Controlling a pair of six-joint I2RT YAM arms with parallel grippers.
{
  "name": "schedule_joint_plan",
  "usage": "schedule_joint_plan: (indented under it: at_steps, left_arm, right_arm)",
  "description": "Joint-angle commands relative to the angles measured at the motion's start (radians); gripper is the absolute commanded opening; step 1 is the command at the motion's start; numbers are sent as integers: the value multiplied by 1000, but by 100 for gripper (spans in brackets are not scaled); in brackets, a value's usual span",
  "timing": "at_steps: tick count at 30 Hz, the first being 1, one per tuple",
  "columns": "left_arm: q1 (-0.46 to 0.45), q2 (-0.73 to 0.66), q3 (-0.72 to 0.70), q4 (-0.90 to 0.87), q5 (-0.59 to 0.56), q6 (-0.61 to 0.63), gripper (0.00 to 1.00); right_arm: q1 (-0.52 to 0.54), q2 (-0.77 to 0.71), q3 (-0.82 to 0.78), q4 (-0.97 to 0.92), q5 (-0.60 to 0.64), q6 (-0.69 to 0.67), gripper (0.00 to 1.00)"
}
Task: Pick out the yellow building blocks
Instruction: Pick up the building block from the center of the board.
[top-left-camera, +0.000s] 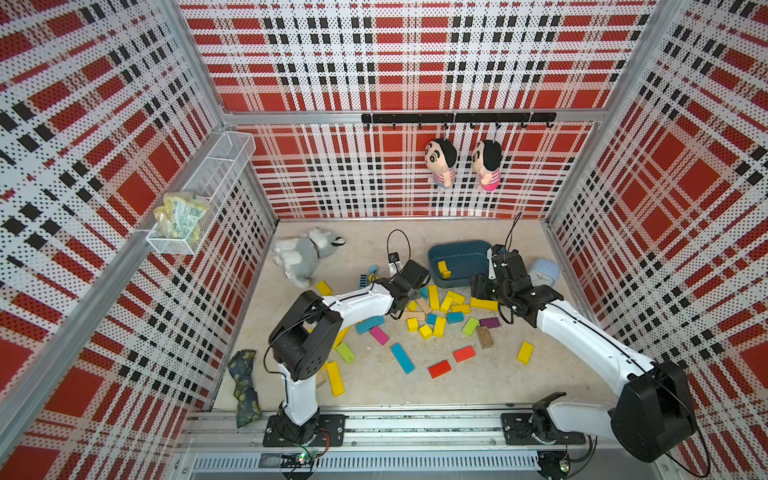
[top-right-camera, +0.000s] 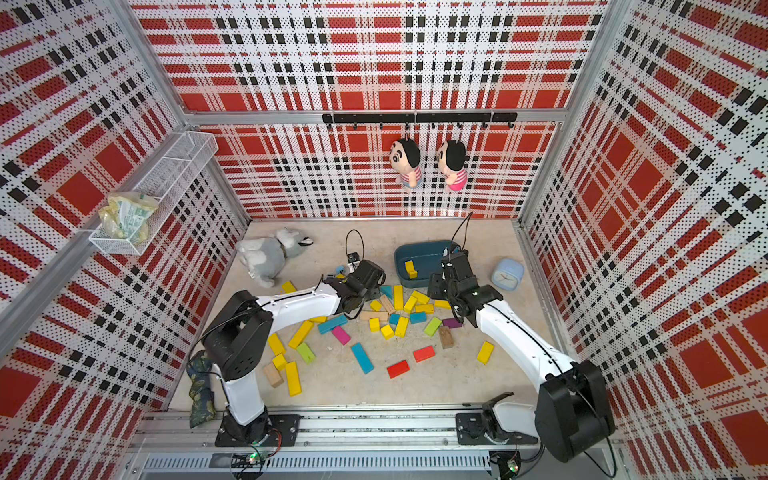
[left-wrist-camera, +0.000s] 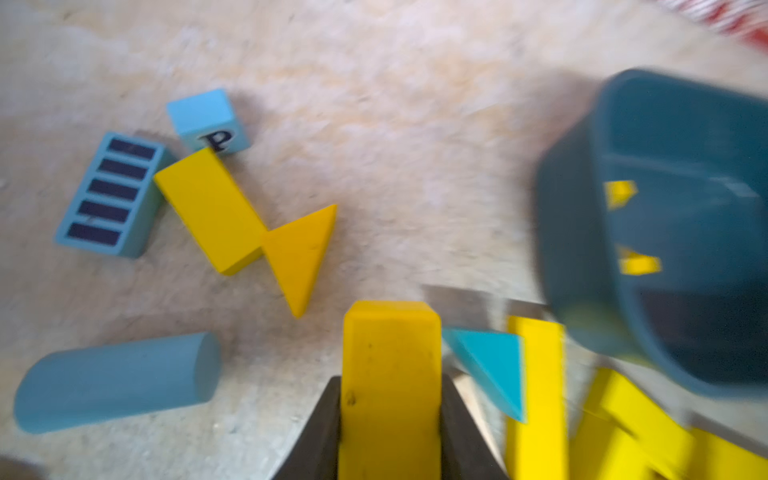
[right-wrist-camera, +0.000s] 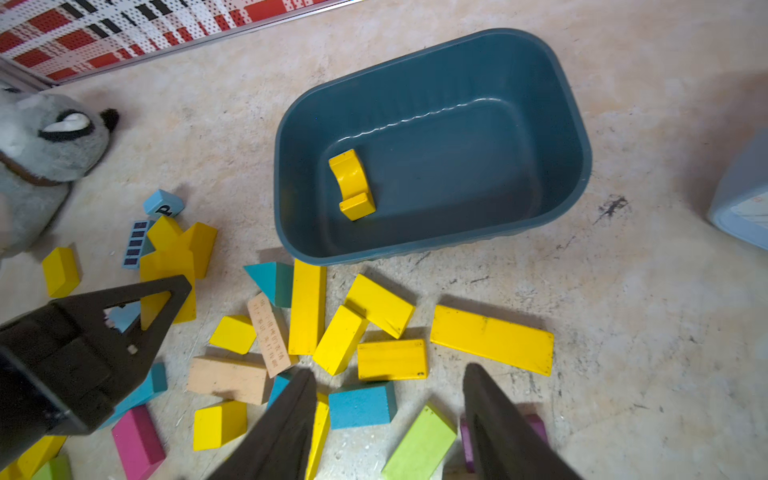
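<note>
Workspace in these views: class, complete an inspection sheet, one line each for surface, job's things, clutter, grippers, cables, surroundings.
Surface: beige floor, scuffed, strewn with blocks.
Job's things: yellow building blocks mostly loose on the floor; one yellow arch inside the blue bin.
Clutter: non-yellow blocks, blue, pink, red, green, purple, tan; plush dog; blue clock; patterned cloth.
Grippers: left gripper jaws shut on a yellow bar; right gripper jaws open, empty.
Cables: black cable loop above the left wrist; nothing snagged seen.
Surroundings: plaid walls; two dolls on a hook rail; wire basket holding a packet.
</note>
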Motion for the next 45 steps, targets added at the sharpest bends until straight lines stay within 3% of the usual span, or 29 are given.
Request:
schedule_joint_plan:
  at_steps: [1,7,13,16,24,28,32,36,45]
  left_arm:
    - [-6,-90,-97,292,109,113,0]
    - [-63,-181,-283,716,261,320,0]
    - [-137,-177,-307,860,329,511,0]
    - [-162,-162,-296,890,337,549,0]
    - [-174,-137,-291,940,345,540,0]
    - [-174,-134,-294,959,352,546,0]
    - [-171,-129,-293,978,363,546,0]
    - [-169,-126,-293,996,385,543,0]
    - [-133,-131,-305,1034,445,503,0]
  right_arm:
    - [1,-32,42,-15,-93,22,61]
    - [21,15,145,-44,-294,101,62]
    - [72,90,245,-26,-417,164,65]
    - [77,117,269,-51,-410,183,65]
    - [76,85,290,-167,-204,211,68]
    - [72,86,277,-170,-227,210,68]
    - [72,109,261,-133,-335,219,63]
    - [69,101,241,-68,-368,236,53]
    - [61,102,248,-44,-373,228,18]
